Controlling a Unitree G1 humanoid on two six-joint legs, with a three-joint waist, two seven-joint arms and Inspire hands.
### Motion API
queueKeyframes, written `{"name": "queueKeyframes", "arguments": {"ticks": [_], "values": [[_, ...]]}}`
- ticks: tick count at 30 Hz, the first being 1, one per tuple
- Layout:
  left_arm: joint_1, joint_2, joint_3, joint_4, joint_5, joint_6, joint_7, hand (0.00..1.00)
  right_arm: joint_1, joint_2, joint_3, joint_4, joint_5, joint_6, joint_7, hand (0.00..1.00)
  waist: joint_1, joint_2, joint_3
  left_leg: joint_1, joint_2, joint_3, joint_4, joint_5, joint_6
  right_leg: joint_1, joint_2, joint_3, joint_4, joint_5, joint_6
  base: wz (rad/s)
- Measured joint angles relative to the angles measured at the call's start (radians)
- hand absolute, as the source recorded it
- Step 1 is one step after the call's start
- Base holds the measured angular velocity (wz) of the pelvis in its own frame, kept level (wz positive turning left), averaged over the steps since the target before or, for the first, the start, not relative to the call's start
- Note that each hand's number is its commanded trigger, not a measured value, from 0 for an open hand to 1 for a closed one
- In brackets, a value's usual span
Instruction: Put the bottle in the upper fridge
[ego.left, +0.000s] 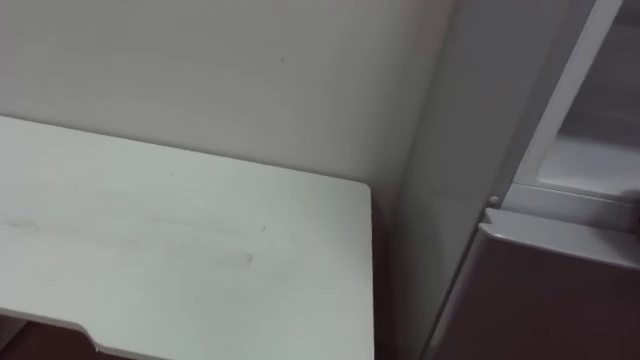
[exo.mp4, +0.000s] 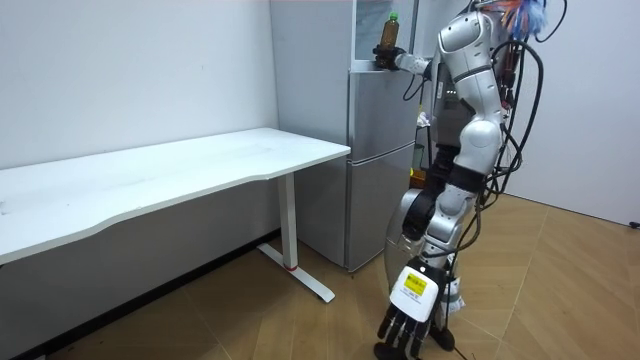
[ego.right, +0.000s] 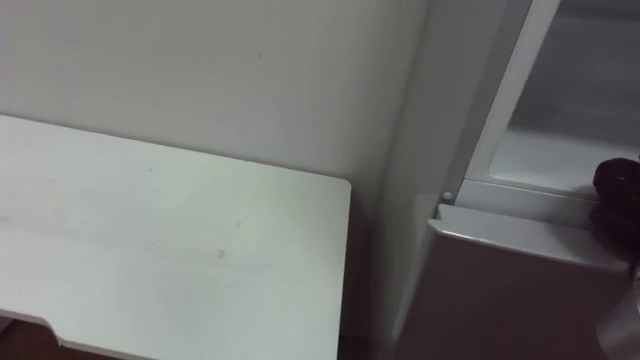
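By upper fridge (exo.mp4: 366, 40): one bottle (exo.mp4: 391, 35).

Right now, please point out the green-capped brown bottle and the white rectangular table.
Green-capped brown bottle (exo.mp4: 389, 38): room view, its body.
White rectangular table (exo.mp4: 200, 160): room view, bare top.

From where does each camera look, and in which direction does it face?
Left eye view: on the head, looking down at table corner and fridge.
Right eye view: beside it, same scene; unclear dark shape at right edge.
Room view: off in the room, part of the robot; right robot hand holds bottle at fridge, left robot hand hangs.
Shared: table, fridge.
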Motion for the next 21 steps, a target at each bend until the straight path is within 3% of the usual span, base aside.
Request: {"name": "queueKeyframes", "arguments": {"ticks": [8,15,21], "values": [[0.0,0.0,-0.003,0.024,0.0,0.001,0.003,0.0,-0.077,-0.033,0.0,0.078,0.019,0.0,-0.083,1.0,-0.003,0.002,-0.0002,0.001,-0.004,-0.016,0.003,0.002,0.0,0.007,-0.001,-0.017,-0.002,-0.002,0.002,0.08],[0.0,0.0,-0.003,0.019,-0.001,0.0,0.001,0.0,-0.175,-0.087,0.005,0.076,0.044,0.0,-0.081,1.0,-0.002,0.002,-0.0008,0.003,-0.005,-0.015,-0.011,0.01,-0.001,0.009,-0.001,-0.024,-0.004,-0.002,0.001,0.03],[0.002,0.002,-0.002,0.021,0.0,0.001,-0.02,0.0,-0.185,-0.099,0.015,0.064,0.041,0.0,-0.051,1.0,0.002,0.002,-0.0007,0.002,-0.007,-0.027,-0.016,0.01,-0.002,0.014,-0.003,-0.04,-0.004,-0.002,0.001,0.06]]}}
